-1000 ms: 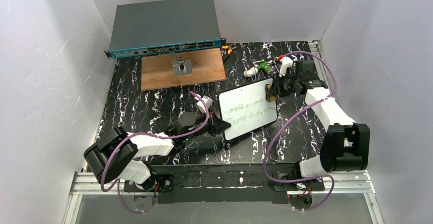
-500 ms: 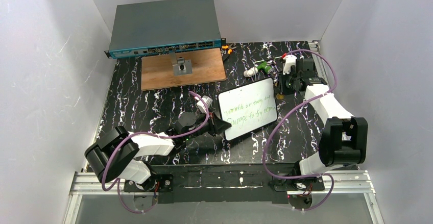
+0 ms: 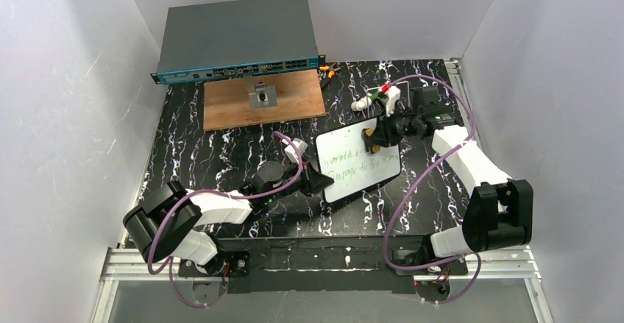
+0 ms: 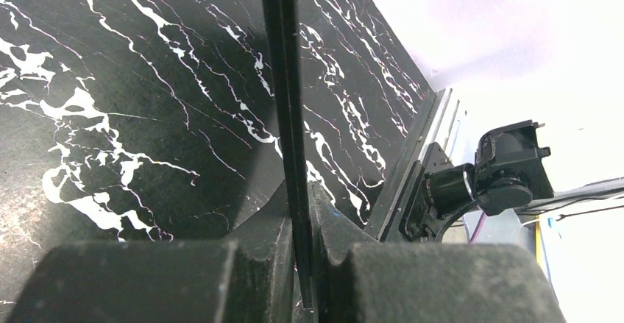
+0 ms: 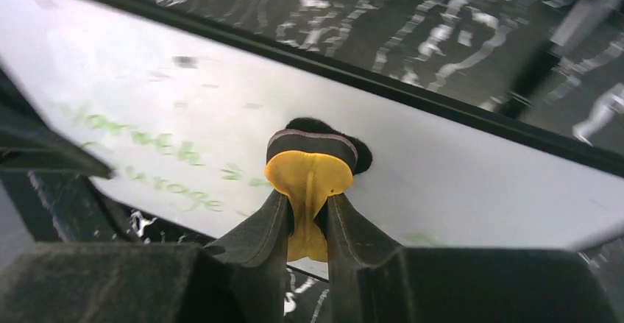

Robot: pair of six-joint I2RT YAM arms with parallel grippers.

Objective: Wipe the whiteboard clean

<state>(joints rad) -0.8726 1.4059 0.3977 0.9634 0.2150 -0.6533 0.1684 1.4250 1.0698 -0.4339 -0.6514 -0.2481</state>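
The small white rectangular whiteboard point(image 3: 357, 162) sits at frame centre. Up-left of it, the brown wooden board point(image 3: 294, 106) lies before the flat grey metal box point(image 3: 237, 37).

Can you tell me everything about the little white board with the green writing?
The small glossy white rectangular whiteboard has rounded corners, a thin dark rim and two lines of green handwriting. The left gripper is shut on its near left edge, holding it angled over the black marbled table. A yellow eraser with a dark felt pad, pinched in the right gripper, presses on its far right part.
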